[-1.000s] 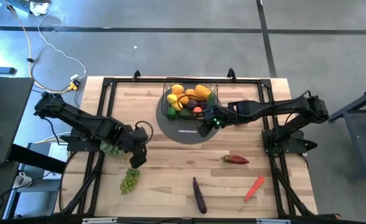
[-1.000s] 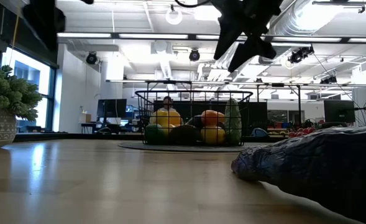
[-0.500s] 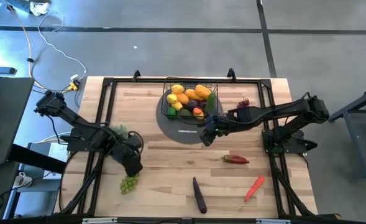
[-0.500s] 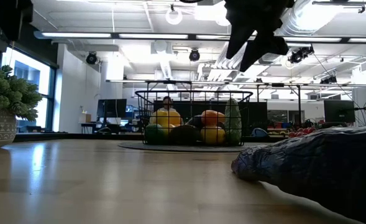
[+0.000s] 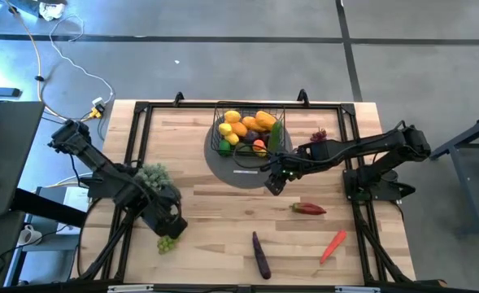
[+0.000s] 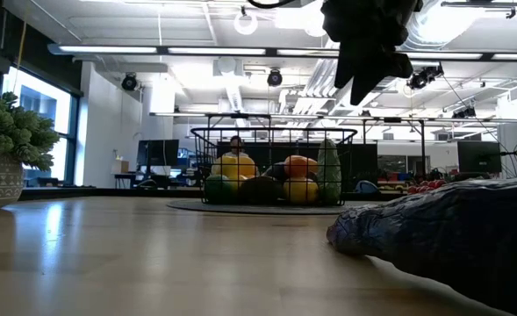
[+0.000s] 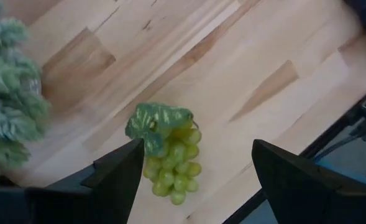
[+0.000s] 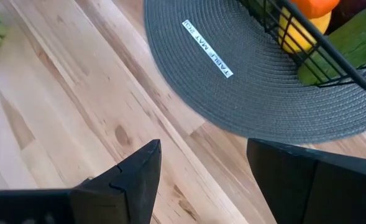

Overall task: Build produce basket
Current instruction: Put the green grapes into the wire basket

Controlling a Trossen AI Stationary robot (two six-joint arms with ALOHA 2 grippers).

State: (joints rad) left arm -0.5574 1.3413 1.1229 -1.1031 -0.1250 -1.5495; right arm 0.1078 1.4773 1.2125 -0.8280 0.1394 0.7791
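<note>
The black wire basket [image 5: 217,122] stands on a round grey mat [image 5: 237,174] at the table's far middle, filled with produce: lemons, orange pieces and a cucumber [image 6: 329,171]. A bunch of green grapes [image 7: 169,155] lies on the wood near the front left. My left gripper [image 5: 172,225] hangs open just above the bunch, which shows beside one finger [image 7: 117,180] in the left wrist view. My right gripper [image 5: 276,181] is open and holds nothing. It hangs over the mat's near edge [image 8: 232,99], in front of the basket.
An aubergine [image 5: 260,255], a red pepper [image 5: 308,209] and an orange-red piece [image 5: 333,246] lie on the near right of the table. A small potted plant [image 5: 151,174] stands just beyond my left gripper. Dark red grapes [image 5: 319,135] lie right of the basket.
My left gripper has moved toward the table's near edge, away from the potted plant, and has rolled about its own axis; it now stands over the green grapes. My right gripper has drawn back a little from the basket toward the near edge. Both have stayed open.
</note>
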